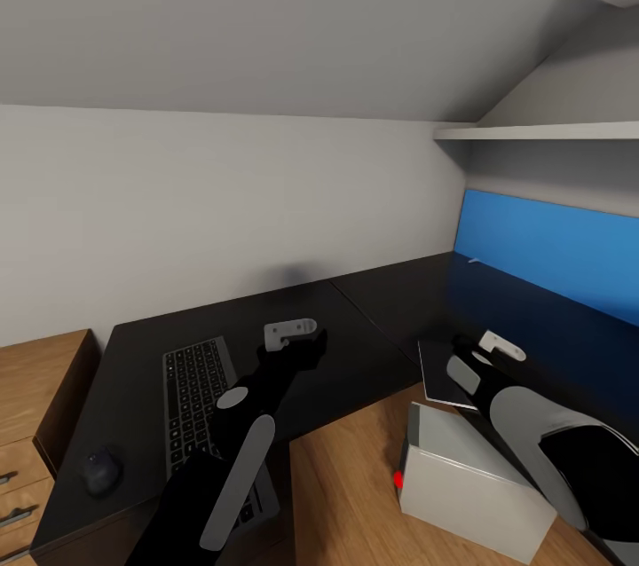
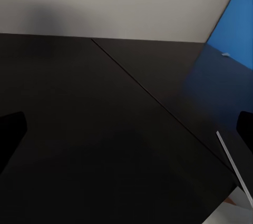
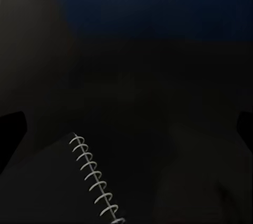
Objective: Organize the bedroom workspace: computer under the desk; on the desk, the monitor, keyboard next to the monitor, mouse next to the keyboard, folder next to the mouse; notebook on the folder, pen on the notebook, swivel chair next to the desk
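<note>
On desk (image 1: 355, 318) edge, thin dark spiral-bound notebook (image 3: 58, 187) w/ right gripper (image 1: 486, 351) over it, jaws apart.

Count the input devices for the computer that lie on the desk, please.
2. The keyboard lies on the left part of the desk, partly under the left arm. The mouse lies left of it, near the desk's front edge. Others may be hidden behind the arms.

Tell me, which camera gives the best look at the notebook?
The head view: the notebook lies on the desk edge, partly hidden by the right gripper. The right wrist view shows its spiral binding; the left wrist view, just a pale edge.
</note>
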{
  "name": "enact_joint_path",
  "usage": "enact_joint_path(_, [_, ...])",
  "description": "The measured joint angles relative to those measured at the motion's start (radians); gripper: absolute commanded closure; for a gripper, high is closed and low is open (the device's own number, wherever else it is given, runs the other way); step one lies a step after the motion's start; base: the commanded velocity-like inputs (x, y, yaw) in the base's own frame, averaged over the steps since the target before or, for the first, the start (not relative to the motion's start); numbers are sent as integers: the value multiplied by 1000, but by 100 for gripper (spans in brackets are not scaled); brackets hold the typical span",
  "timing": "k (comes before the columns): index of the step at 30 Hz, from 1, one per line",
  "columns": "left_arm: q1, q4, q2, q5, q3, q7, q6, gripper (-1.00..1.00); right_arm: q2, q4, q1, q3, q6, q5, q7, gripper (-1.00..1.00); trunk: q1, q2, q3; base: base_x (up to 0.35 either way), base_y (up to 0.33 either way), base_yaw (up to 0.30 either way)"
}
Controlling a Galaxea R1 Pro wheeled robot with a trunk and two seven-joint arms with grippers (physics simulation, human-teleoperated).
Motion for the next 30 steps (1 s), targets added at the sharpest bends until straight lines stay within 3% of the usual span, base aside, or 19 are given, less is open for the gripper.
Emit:
enact_joint_path(25, [0, 0, 0, 0, -2, -1, -1, -100, 6, 0, 9, 3, 64, 0, 29, -100, 0, 0, 0, 0, 0, 0])
enact_joint_path(30, [0, 0, 0, 0, -2, -1, -1, -100, 5, 0, 8, 4, 118, 1, 29, -100, 0, 0, 0, 0, 0, 0])
